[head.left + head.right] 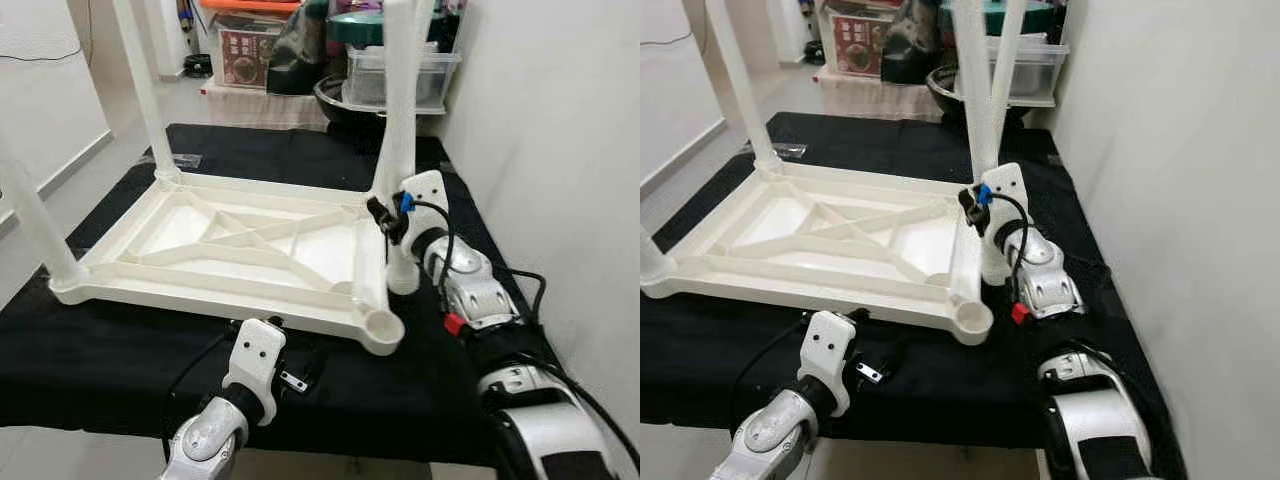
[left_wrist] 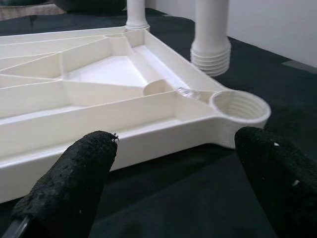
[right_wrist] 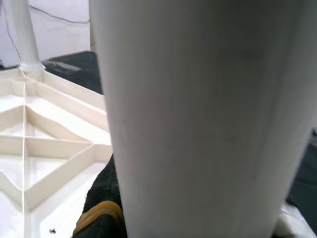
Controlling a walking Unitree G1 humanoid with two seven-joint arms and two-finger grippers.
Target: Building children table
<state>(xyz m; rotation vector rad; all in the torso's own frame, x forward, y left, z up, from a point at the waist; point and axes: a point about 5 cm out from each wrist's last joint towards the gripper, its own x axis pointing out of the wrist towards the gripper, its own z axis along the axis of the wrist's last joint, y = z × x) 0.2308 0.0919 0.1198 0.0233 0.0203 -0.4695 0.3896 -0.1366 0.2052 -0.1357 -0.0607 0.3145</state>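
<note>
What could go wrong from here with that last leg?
1. The right gripper holds the loose leg low, just above the black cloth beside the tabletop; the tall leg may tip when moved.
2. The empty corner socket is threaded; a tilted leg might cross-thread.
3. The left gripper is open, so the tabletop may slide.

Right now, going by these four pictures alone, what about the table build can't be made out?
- Right pincer: its grip on the loose leg is hidden by its own wrist housing in the head views; that leg blocks the right wrist view.
- Leg tops: cut off by the upper edge.
- Threads inside the empty corner socket: only the upper turns show.
- Small item beside the left pincer: too small to identify.
</note>
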